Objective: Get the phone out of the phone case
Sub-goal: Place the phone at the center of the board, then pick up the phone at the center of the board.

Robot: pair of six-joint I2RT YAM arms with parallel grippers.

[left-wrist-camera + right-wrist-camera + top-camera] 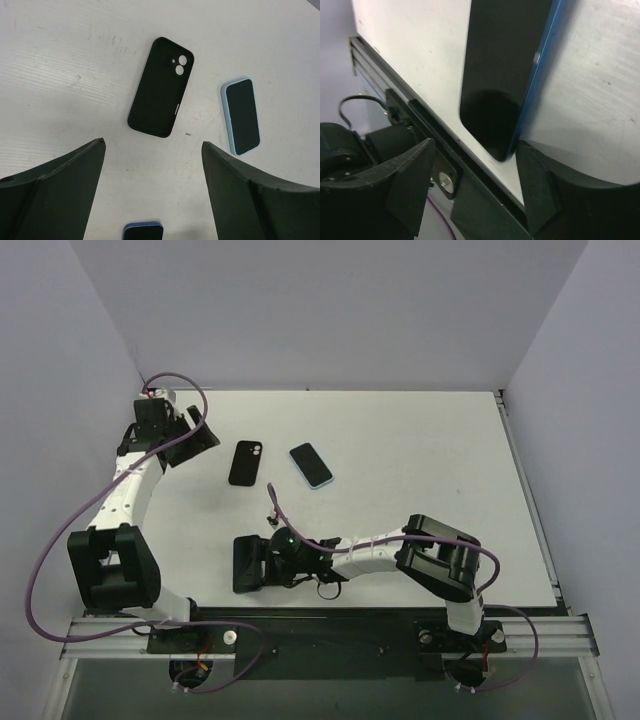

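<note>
Right pincer (pixel 475 150): jaws apart, straddling the near end of the near phone (pixel 505 75). One finger meets the phone's blue corner and the other stands off it, so nothing is clamped. This phone lies flat, screen up, at the near edge of the table (pixel 420 460), left of centre. In my judgement the position suits either setting it down or lining up on its end; which of the two cannot be told. Farther out, toward the far left, the case (pixel 161 94) lies flat. The table shows white through its camera holes, so it is judged empty and the separation appears complete. Just right of the case, and apart from it, lies the far phone (pixel 242 116), pale blue, screen up, slightly angled. Which of the two phones came from the case cannot be determined. Left pincer (pixel 153 144): jaws wide apart, holding nothing, above the far-left part of the table and looking down on the case. It is judged to be standing clear of the work. Count: two phones, one case, two pincers.
</note>
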